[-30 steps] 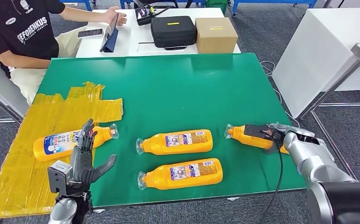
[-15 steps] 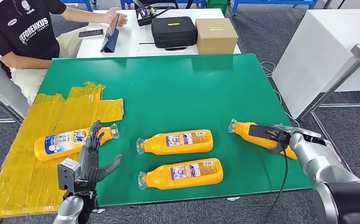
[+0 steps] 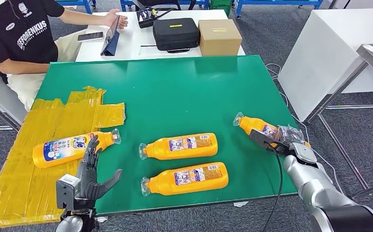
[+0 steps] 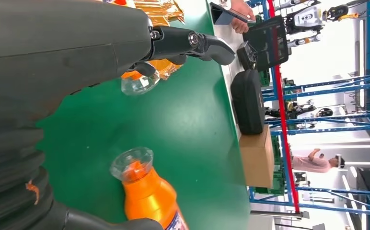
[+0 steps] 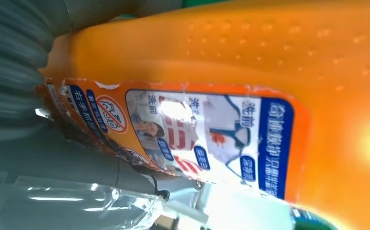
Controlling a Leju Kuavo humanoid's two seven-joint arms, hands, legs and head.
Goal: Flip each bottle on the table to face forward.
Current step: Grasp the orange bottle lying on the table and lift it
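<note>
On the green table (image 3: 184, 92), right hand (image 3: 277, 140) fingers grip a half-hidden bottle (image 3: 252, 124); left hand (image 3: 90, 171) fingers spread.

Four bottles lying on table (image 3: 175, 92). Leftmost bottle (image 3: 68, 147) on taped sheet (image 3: 35, 145) at table's left. Two middle bottles near front edge: rear one (image 3: 179, 146), front one (image 3: 187, 178). Rightmost bottle (image 3: 262, 128) under right hand (image 3: 283, 140). Left hand (image 3: 90, 174) before leftmost bottle.

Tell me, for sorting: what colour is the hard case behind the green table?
Black zippered case, clearest in the head view.
</note>
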